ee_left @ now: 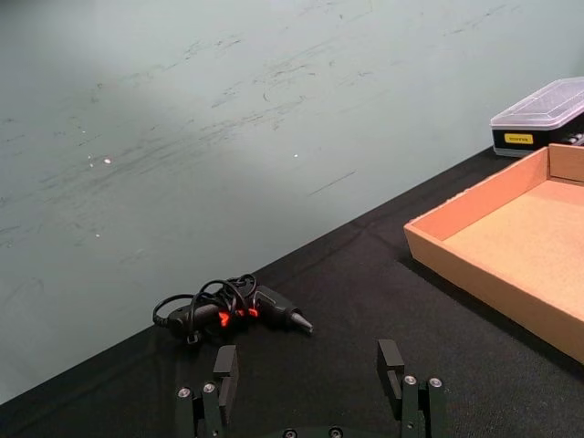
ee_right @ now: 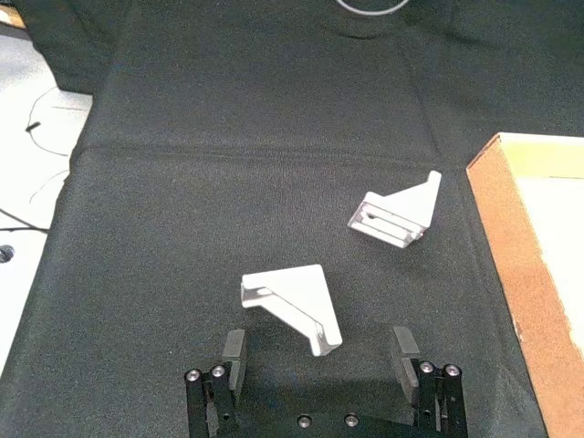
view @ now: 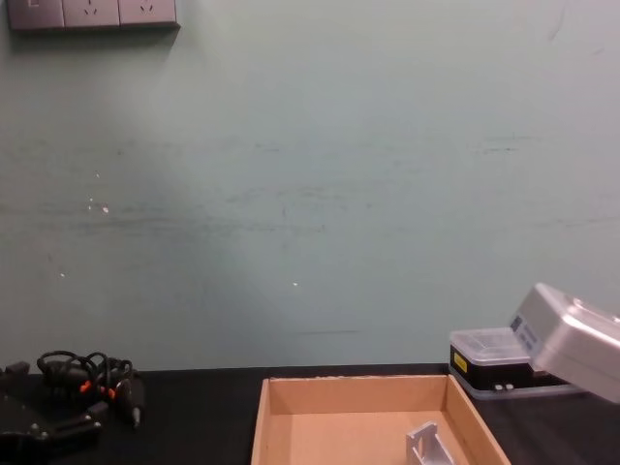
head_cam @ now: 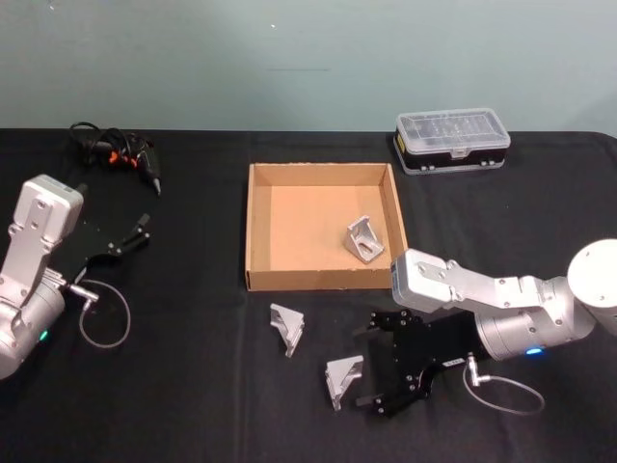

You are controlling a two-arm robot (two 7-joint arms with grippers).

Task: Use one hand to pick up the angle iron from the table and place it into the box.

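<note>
Right hand (head_cam: 367,365) spread wide near the table's (head_cam: 193,405) front edge, an angle iron (head_cam: 344,380) tipped between its jaws, not yet pinched.
One dull-silver ribbed bracket (head_cam: 364,238) lies in the tan cardboard box's (head_cam: 253,227) front-right corner. A third bracket (head_cam: 287,328) is left on the matte black. The left hand (head_cam: 135,234) is parked, spread, by the left edge.

This is looking like a workshop or lab: a black desk (head_cam: 193,415) is sitting against a bare wall (view: 310,194) with sockets (view: 92,13), carrying a parts case (head_cam: 452,140) and a bundle of cables (head_cam: 106,147).
</note>
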